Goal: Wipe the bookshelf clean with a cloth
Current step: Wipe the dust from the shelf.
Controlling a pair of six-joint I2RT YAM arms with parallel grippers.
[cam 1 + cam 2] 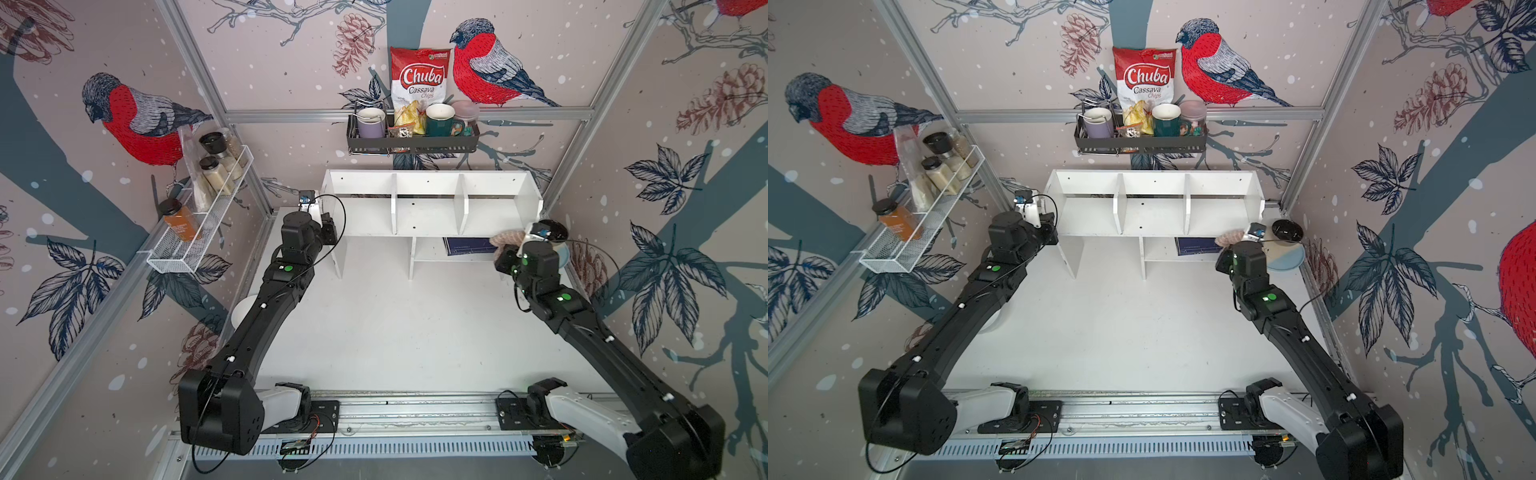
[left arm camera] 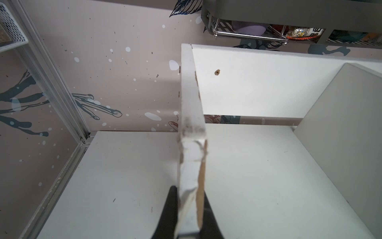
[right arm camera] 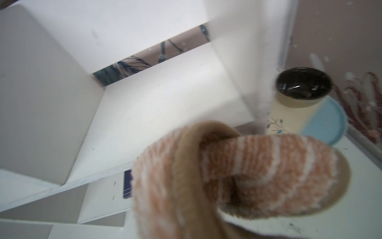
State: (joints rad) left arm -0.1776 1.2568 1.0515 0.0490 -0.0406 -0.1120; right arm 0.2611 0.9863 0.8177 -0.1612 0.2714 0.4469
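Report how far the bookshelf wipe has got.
Done: the cloth is picked up, shut in the right tool; the left tool clamps an end panel of the bookshelf. In hand: the cloth is at the front edge of the right compartment; contact can't be told. Left: grey smudges show on the clamped panel's edge, and nothing shows which boards are wiped yet.
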